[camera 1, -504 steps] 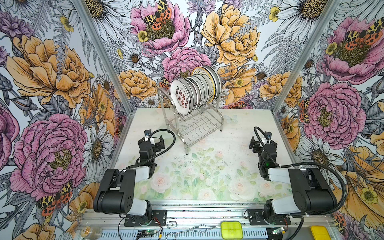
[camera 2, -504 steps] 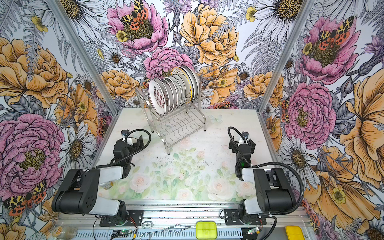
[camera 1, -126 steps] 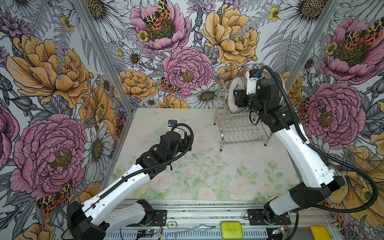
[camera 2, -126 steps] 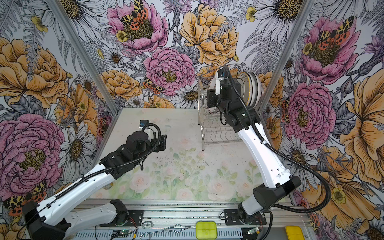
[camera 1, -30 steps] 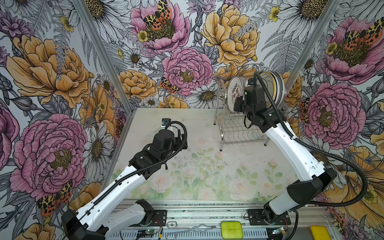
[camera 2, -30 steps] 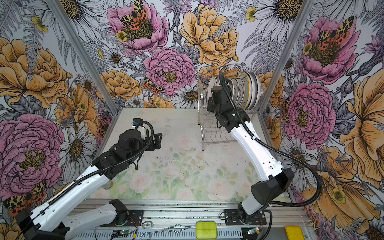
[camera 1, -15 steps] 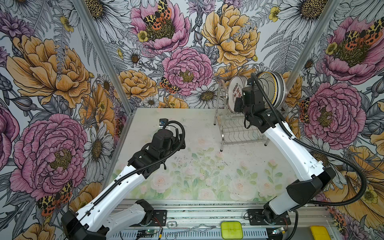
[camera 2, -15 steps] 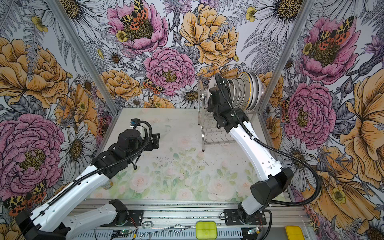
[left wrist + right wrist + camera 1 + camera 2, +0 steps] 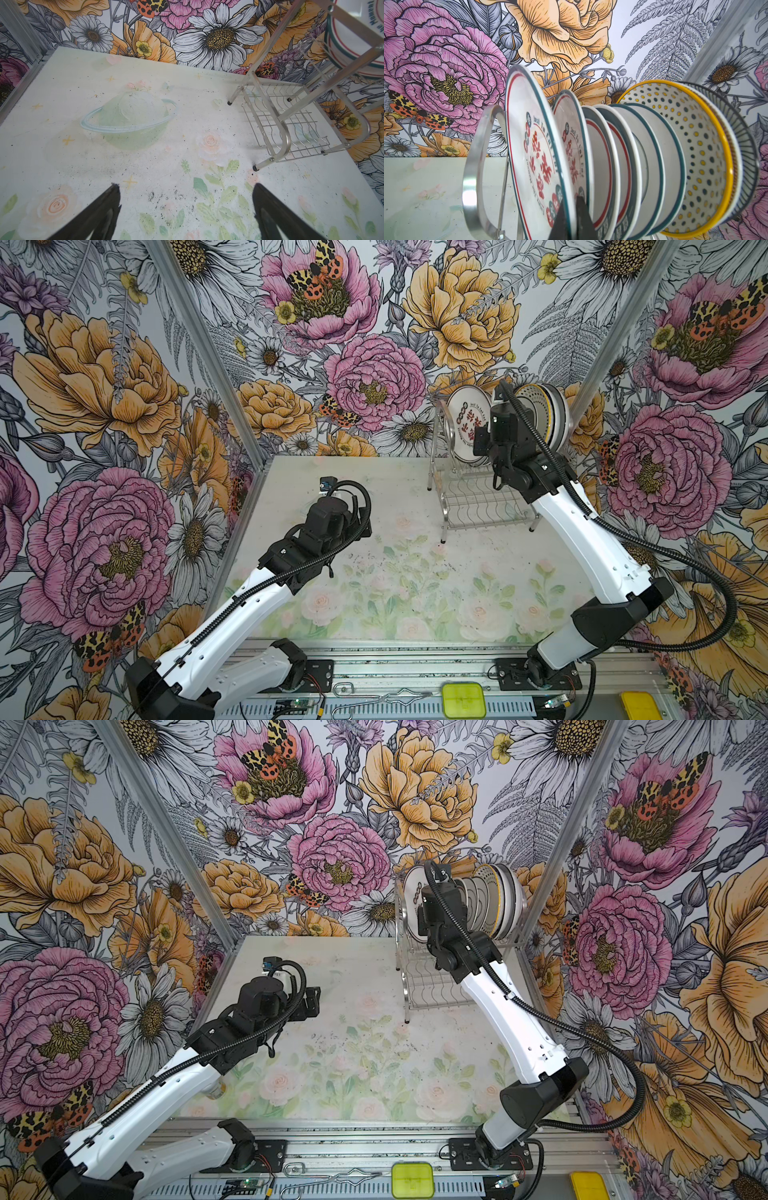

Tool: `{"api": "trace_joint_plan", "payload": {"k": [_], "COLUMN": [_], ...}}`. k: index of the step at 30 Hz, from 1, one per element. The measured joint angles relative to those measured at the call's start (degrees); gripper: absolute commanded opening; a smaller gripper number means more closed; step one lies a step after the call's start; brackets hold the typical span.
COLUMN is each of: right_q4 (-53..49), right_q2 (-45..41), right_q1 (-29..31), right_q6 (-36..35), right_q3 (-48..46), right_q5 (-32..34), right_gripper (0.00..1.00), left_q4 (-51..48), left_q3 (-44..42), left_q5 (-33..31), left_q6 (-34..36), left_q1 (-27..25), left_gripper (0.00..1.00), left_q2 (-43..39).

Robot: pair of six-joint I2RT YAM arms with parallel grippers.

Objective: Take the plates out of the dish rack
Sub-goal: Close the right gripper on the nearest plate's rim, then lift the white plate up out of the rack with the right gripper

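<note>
The dish rack (image 9: pixel 478 506) (image 9: pixel 432 986) stands at the back right of the table, with several plates upright on its upper level. The front plate (image 9: pixel 533 149) (image 9: pixel 463 423) is white with red characters and a green and red rim. My right gripper (image 9: pixel 570 209) is shut on this plate's rim, one finger on each face. Behind it stand more striped-rim plates and a dotted plate with a yellow rim (image 9: pixel 685 155) (image 9: pixel 490 894). My left gripper (image 9: pixel 186 185) (image 9: pixel 311 1002) hovers open over the middle left of the table, holding nothing.
The rack's arched end hoop (image 9: pixel 473 166) stands just in front of the held plate. The rack's lower wavy-wire shelf (image 9: pixel 291 128) holds nothing. Flowered walls close in behind and to the right of the rack. A yellow box (image 9: pixel 463 699) sits on the front rail.
My right gripper has closed onto the front plate's rim. The left arm has risen and moved to the right, still open.
</note>
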Motion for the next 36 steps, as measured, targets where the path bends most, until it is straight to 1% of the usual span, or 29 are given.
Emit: {"api": "trace_joint_plan", "payload": {"k": [6, 12, 18, 24, 29, 33, 36], "right_q4": [1.86, 3.78, 10.16, 15.39, 17.09, 17.35, 17.33], "right_q2": [0.28, 0.9, 1.01, 1.05, -0.79, -7.54, -15.37], "right_q1": [0.0, 0.59, 0.63, 0.0, -0.92, -1.36, -1.49], "right_q6": [-1.6, -5.25, -10.14, -12.5, -10.4, -5.97, -1.64], "right_q3": [2.16, 3.21, 4.5, 7.1, 6.38, -0.85, -8.66], "right_q5": [0.02, 2.86, 6.43, 6.62, 1.84, -4.42, -9.49], "right_gripper": [0.0, 0.0, 0.0, 0.0, 0.0, 0.0, 0.0], "left_q4": [-0.17, -0.39, -0.48, -0.46, -0.48, -0.52, -0.46], "left_q3": [0.13, 0.48, 1.84, 4.28, 5.9, 7.3, 8.28], "left_q5": [0.61, 1.27, 1.57, 2.51, 2.51, 2.51, 2.54], "left_q6": [-0.42, -0.44, -1.51, -3.5, -5.18, -6.27, -6.64], "left_q1": [0.0, 0.0, 0.0, -0.42, -1.53, -2.08, -2.21], "left_gripper": [0.99, 0.99, 0.99, 0.99, 0.99, 0.99, 0.99], "left_q2": [1.03, 1.92, 2.89, 6.4, 10.03, 11.43, 11.67]}}
